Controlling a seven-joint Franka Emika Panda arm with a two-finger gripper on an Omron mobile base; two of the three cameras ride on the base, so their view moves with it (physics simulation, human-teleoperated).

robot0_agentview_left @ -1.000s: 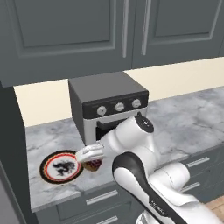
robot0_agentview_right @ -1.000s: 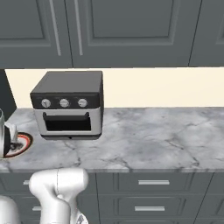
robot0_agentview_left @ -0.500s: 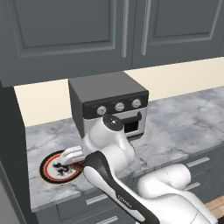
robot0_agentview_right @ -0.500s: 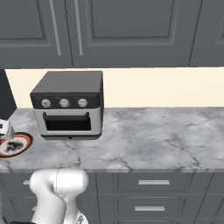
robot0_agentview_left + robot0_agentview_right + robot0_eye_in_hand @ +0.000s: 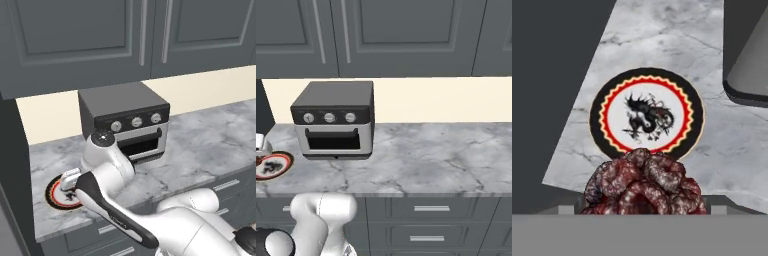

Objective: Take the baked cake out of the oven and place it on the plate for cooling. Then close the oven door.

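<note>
The baked cake (image 5: 643,182), a lumpy dark red-brown mass, sits between my gripper's (image 5: 642,206) jaws at the bottom of the hand view. The jaws are shut on it and it hides the fingertips. Beneath and just beyond it lies the plate (image 5: 647,115), round with a black rim, a red and yellow ring and a dark dragon figure on white. From the left base camera my gripper (image 5: 70,183) hangs over the plate (image 5: 56,196) at the counter's left end. The oven (image 5: 125,122) stands to the right, its door (image 5: 333,140) upright against the front.
A dark tall cabinet side (image 5: 12,175) borders the plate's left. Grey wall cabinets (image 5: 386,35) hang above. The marble counter (image 5: 436,160) stretches to the right of the oven, with drawers (image 5: 428,208) below its front edge.
The arm has swung left from the oven's front, carrying the cake, and the gripper now hangs over the plate. The oven has not moved.
</note>
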